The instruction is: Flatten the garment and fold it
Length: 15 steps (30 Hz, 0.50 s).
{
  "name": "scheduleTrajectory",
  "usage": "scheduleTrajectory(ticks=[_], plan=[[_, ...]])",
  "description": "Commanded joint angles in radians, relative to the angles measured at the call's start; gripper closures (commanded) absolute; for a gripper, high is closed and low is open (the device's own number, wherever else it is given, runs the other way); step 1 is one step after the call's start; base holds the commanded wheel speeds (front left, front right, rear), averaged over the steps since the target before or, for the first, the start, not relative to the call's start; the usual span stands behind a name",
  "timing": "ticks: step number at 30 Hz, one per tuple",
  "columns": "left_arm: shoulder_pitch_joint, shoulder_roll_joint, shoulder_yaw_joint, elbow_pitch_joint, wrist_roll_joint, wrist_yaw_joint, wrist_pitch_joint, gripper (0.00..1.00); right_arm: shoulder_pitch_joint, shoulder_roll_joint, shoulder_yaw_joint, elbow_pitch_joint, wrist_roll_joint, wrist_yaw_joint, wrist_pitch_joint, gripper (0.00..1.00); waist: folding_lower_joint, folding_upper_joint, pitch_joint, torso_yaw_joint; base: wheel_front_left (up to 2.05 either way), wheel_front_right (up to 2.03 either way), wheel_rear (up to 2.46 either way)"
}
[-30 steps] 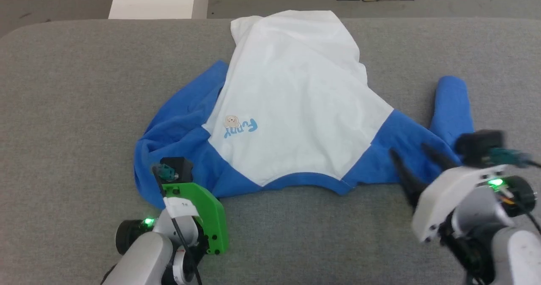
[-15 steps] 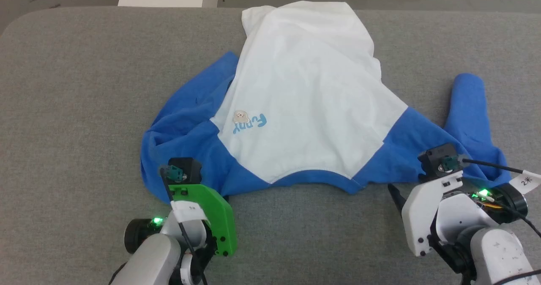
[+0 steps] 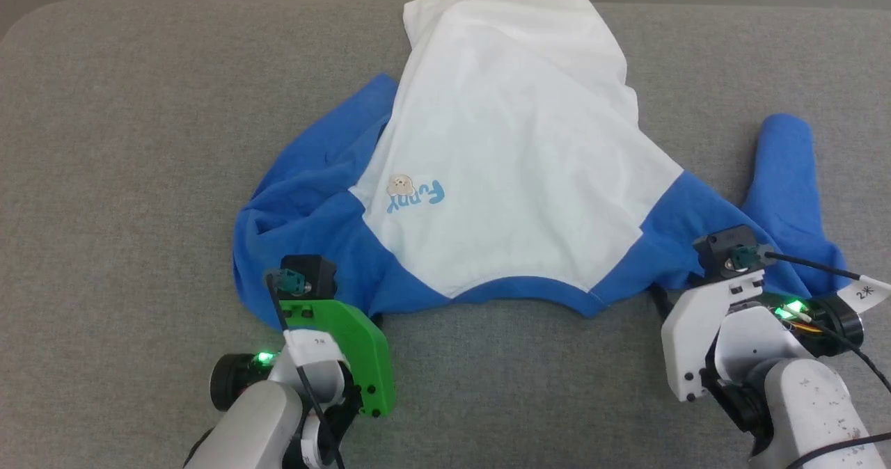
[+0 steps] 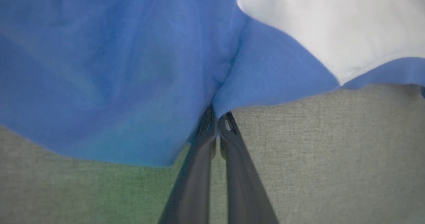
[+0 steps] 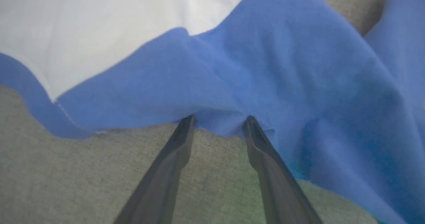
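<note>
My left end effector (image 4: pixel 216 117) is pinched shut on a blue fold at the near edge of the garment (image 3: pixel 501 142), lower left of centre in the head view. My right end effector (image 5: pixel 219 121) stands open, tips touching the blue hem at lower right. The garment lies rumpled mid-frame on the grey worktop (image 3: pixel 139 142), its white panel reaching the top edge.

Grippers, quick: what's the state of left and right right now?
Left gripper: closed, pinching the garment's blue edge.
Right gripper: open, fingertips at the blue hem, nothing gripped.
</note>
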Motion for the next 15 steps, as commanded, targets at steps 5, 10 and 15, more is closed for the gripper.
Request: scheduleTrajectory(ticks=[5, 10, 15], plan=[[-0.006, -0.008, 0.0, 0.017, -0.016, -0.009, -0.02, 1.0, -0.022, 0.003, 0.008, 0.004, 0.05, -0.001, -0.033, 1.0, 0.0, 0.0, -0.011, -0.007, 0.0, 0.0, 0.0], [-0.011, -0.022, 0.029, -0.025, -0.044, -0.035, -0.08, 1.0, -0.033, 0.029, -0.019, -0.046, 0.166, -0.001, -0.063, 1.0, 0.0, 0.0, -0.04, -0.014, 0.0, 0.0, 0.0], [-0.051, -0.034, 0.106, -0.095, -0.086, -0.062, -0.165, 1.0, -0.095, 0.051, -0.061, -0.103, 0.322, -0.001, -0.062, 1.0, 0.0, 0.0, -0.081, -0.02, 0.0, 0.0, 0.0]])
